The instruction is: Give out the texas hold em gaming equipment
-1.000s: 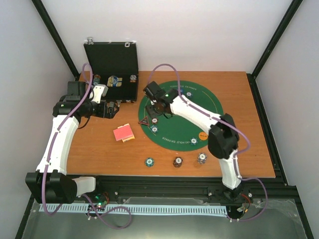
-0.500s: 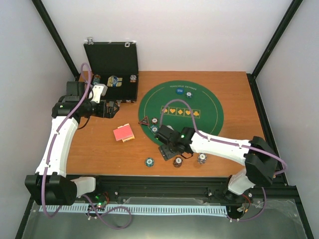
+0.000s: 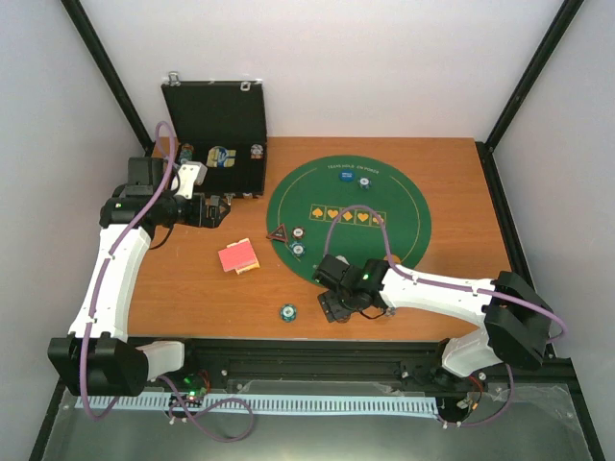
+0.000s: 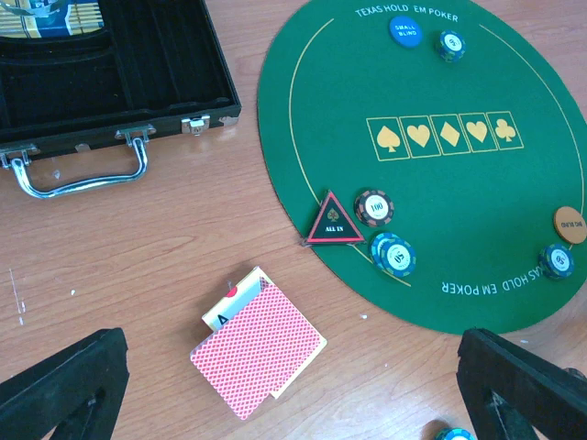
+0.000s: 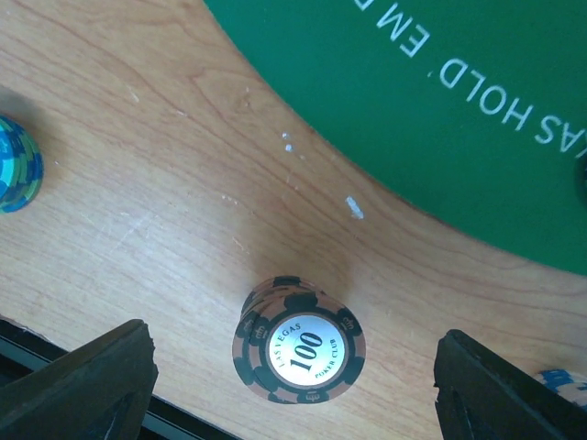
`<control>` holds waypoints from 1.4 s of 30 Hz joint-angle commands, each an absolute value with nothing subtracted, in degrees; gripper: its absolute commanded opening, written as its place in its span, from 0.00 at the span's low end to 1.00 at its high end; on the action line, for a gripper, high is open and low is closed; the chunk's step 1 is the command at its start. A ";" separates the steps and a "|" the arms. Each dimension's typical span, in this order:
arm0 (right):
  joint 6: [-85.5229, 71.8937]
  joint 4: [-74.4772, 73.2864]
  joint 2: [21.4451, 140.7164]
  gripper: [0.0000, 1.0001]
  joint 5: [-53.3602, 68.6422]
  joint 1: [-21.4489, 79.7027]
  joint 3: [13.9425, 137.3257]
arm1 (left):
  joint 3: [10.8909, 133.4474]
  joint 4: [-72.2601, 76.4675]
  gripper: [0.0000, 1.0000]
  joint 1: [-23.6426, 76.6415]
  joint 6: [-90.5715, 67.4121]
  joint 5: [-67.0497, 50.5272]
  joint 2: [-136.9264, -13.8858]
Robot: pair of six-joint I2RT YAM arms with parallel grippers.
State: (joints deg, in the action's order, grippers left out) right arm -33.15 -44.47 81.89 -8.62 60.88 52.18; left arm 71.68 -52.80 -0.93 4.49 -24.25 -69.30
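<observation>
Hanging over the front of the counter [image 5: 165,137], the right tool [image 5: 295,385] has its two fingers spread wide, one on each side of a brown chip stack [image 5: 300,341] (the top says 100). The fingers do not touch it. A blue chip stack [image 5: 16,165] sits off to one side, and the green mat [image 4: 514,202] lies just beyond. The left tool [image 4: 293,394] is spread wide too, with nothing in it, above the red cards [image 4: 260,353]. On the mat's edge sit a black triangle [image 4: 334,222] and more chips [image 4: 374,208]. The black case [image 4: 110,82] lies open.
</observation>
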 commanded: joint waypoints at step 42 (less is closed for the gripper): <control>-35.18 -37.19 84.84 0.61 -7.56 62.37 45.79 | 72.56 -53.46 1.00 -1.23 4.66 -24.41 -68.33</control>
